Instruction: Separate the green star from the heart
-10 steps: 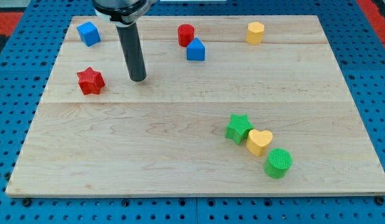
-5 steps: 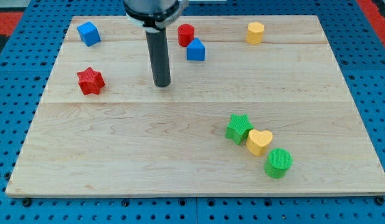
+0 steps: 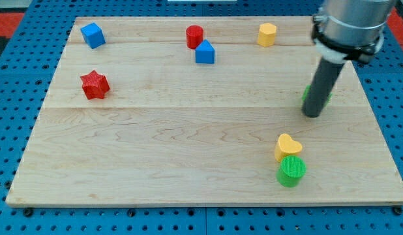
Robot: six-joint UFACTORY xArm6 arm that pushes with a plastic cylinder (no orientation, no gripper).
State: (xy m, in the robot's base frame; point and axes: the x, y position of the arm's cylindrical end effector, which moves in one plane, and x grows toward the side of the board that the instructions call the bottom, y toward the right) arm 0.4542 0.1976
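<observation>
The green star-shaped block [image 3: 308, 95] sits toward the view's right on the pale wooden board [image 3: 188, 150], mostly hidden behind the dark rod, so only slivers of green show at either side of it and the star outline cannot really be made out. My tip [image 3: 312, 115] rests on the board right against that green block, at its lower edge as the view has it. The rod carries no fingers (it is a plain straight shaft under a grey collar), so there is nothing to spread or pinch.

The yellow heart-shaped block [image 3: 287, 145] lies well apart from the green star, lower down and a little to the view's left. The green round cylinder block [image 3: 291, 171] touches the heart's lower edge.

Along the view's top edge of the board stand a yellow block of unclear shape [image 3: 267, 33], a red cylinder block [image 3: 194, 36] with a blue house-shaped block [image 3: 204, 51] just beside it, and a blue cube [image 3: 92, 34] near the top left corner. A red star-shaped block [image 3: 94, 85] lies at the view's left, far from my tip. The board rests on a blue pegboard table [image 3: 19, 209].
</observation>
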